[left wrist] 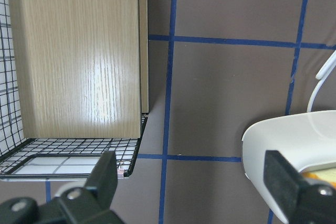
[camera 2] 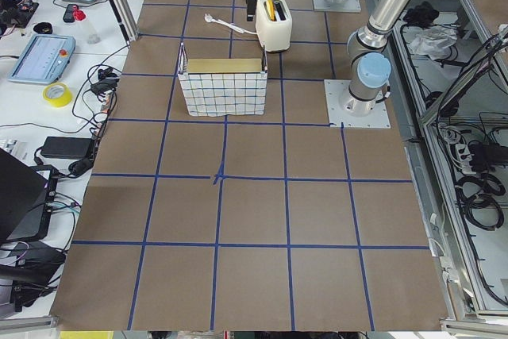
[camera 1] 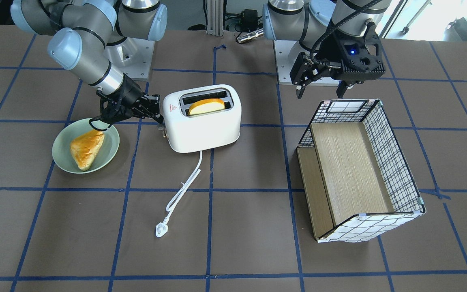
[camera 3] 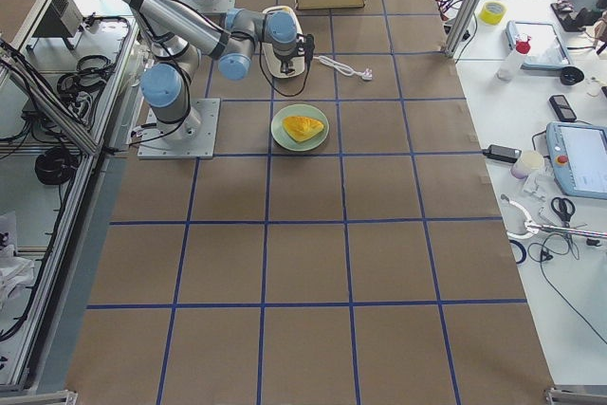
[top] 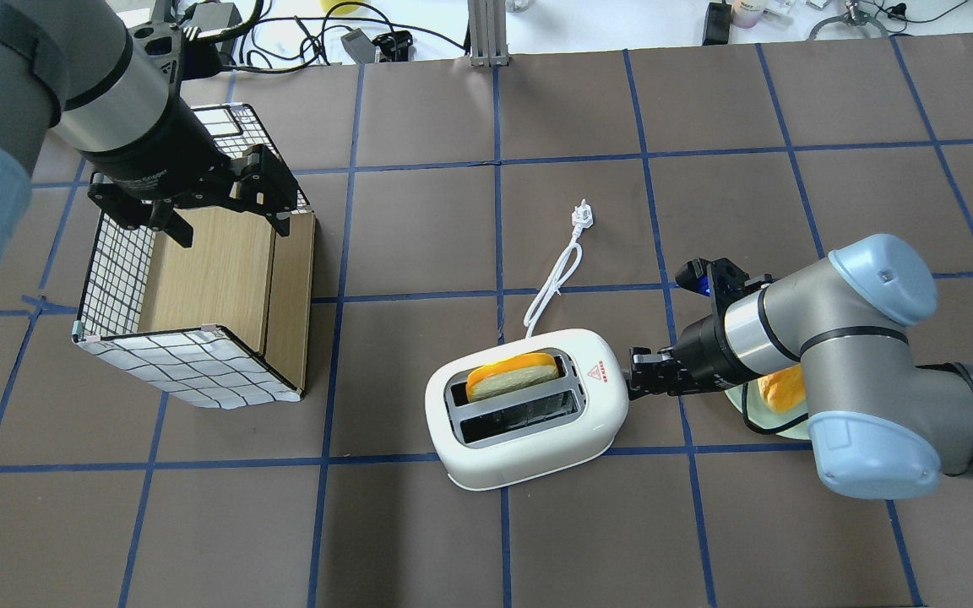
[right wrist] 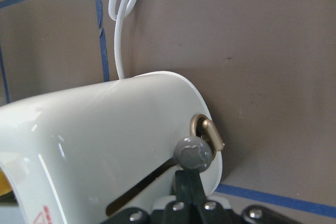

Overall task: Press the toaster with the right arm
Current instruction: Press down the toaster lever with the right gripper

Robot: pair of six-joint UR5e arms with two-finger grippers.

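I am holding my right claw clenched on nothing, its tips touching the toaster at its lever end. The toaster is standing upright on the table with a slice sitting in one slot, and the plate is lying just beside that same end. My left claw is hanging released well off the toaster's other end, where the basket is standing.
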